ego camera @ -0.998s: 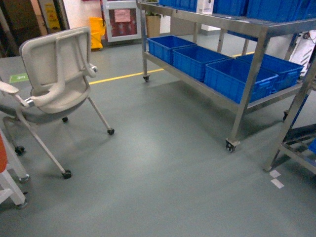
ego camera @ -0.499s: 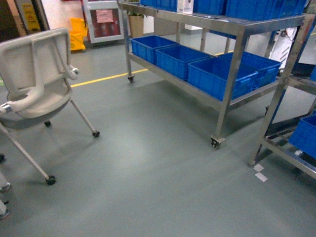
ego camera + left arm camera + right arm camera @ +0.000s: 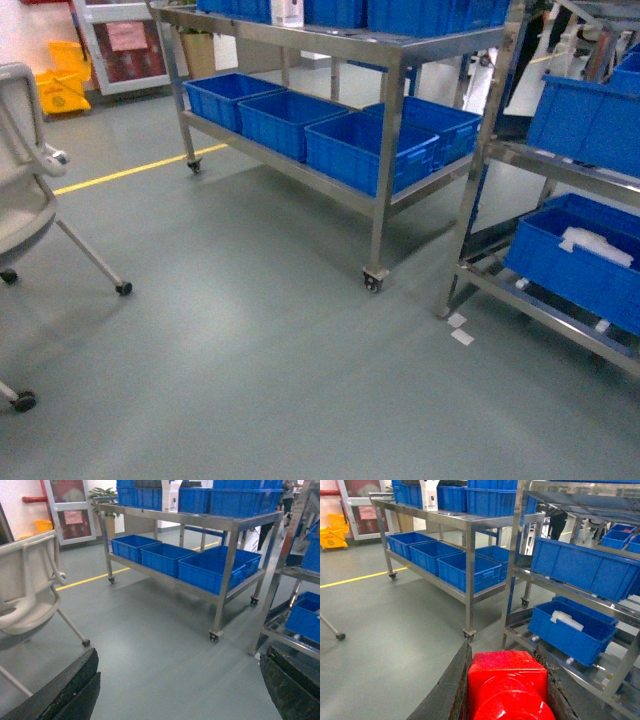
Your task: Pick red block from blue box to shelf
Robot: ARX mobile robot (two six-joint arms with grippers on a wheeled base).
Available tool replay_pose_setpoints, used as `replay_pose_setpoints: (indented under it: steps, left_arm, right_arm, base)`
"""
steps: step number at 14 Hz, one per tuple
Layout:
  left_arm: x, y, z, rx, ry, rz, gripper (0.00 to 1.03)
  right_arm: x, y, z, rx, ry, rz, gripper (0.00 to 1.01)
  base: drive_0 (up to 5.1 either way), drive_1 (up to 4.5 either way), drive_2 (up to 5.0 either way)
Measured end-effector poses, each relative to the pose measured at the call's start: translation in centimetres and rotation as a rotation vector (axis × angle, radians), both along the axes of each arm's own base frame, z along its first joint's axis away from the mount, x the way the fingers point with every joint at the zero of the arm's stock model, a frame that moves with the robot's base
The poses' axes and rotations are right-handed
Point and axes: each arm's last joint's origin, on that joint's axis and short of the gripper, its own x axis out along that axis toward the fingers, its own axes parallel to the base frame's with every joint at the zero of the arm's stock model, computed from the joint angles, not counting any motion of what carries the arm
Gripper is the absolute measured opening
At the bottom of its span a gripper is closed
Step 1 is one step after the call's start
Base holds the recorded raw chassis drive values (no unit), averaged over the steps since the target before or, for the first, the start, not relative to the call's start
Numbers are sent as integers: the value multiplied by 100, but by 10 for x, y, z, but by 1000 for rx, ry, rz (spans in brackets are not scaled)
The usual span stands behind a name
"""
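At nine o'clock in our head view we see a grey chair (image 3: 25, 190), then a wheeled steel cart (image 3: 385, 160) carrying dark blue crates (image 3: 355, 150) toward twelve. At three o'clock stands the shelf (image 3: 480, 180), more crates on its rails. Our left gripper (image 3: 175, 690) hangs with its jaws spread wide over bare floor (image 3: 250, 380). Our right gripper (image 3: 505, 685) has its fingers (image 3: 452, 690) clamped on the red block (image 3: 507, 680), near the shelf.
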Motion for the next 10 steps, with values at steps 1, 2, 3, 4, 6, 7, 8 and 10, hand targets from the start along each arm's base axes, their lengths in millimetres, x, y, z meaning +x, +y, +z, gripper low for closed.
replay_pose_setpoints:
  steps: [1, 2, 3, 4, 6, 7, 8, 10]
  left_arm:
    - [0, 0, 0, 0, 0, 0, 98]
    - [0, 0, 0, 0, 0, 0, 98]
    - [0, 0, 0, 0, 0, 0, 98]
    - [0, 0, 0, 0, 0, 0, 98]
    - [0, 0, 0, 0, 0, 0, 98]
    - [0, 0, 0, 0, 0, 0, 98]
    - [0, 0, 0, 0, 0, 0, 98]
    - [0, 0, 0, 0, 0, 0, 98]
  right_arm:
    - [0, 0, 0, 0, 0, 0, 28]
    - [0, 0, 0, 0, 0, 0, 28]
    - [0, 0, 0, 0, 0, 0, 28]
    - [0, 0, 0, 0, 0, 0, 28]
    - [0, 0, 0, 0, 0, 0, 28]
    - [0, 0, 0, 0, 0, 0, 28]
    - [0, 0, 0, 0, 0, 0, 28]
    - [0, 0, 0, 0, 0, 0, 28]
  base:
    - [-155, -155, -155]
    - [-155, -155, -155]
    - [-155, -155, -155]
    - [-155, -155, -155]
    - [-155, -155, -155]
    - [-155, -155, -155]
    - [-155, -155, -155]
    - [-155, -155, -155]
